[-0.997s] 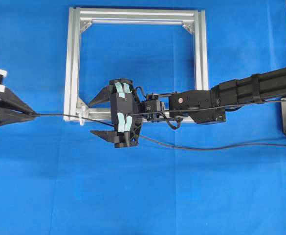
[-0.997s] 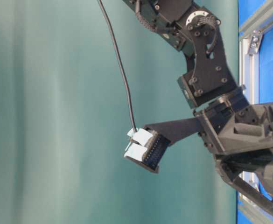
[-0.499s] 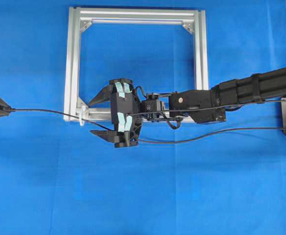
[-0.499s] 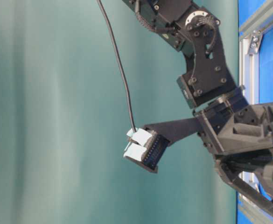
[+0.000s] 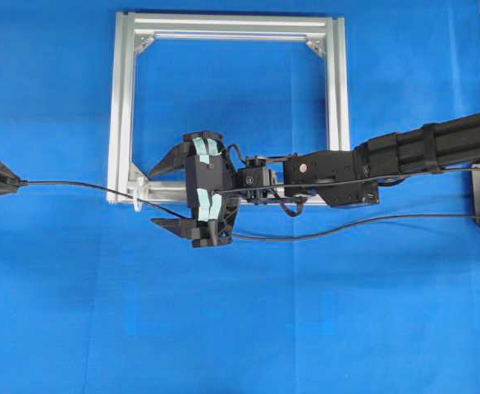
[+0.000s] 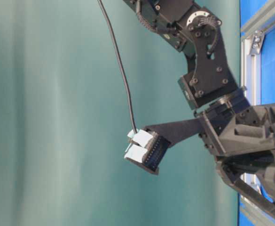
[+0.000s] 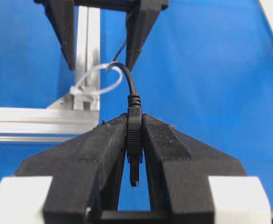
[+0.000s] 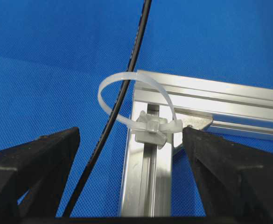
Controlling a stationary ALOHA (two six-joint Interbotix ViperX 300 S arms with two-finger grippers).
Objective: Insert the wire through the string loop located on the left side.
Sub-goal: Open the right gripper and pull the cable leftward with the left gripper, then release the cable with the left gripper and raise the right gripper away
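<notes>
from overhead, the left gripper [image 5: 14, 182] is sitting at the far left edge, pinching the wire [image 5: 84, 188], which is running right past the aluminium frame [image 5: 121, 107] and under the right gripper [image 5: 161, 197], whose jaws are standing wide apart over the frame's lower left corner.

the table-level view is showing black arm parts and a dangling cable.

the left wrist camera is showing the plug [image 7: 134, 135] clamped between the closed fingers [image 7: 101, 149].

in the right wrist view, the wire is passing through the string loop [image 8: 127, 100], which is fixed to the frame's corner.
</notes>
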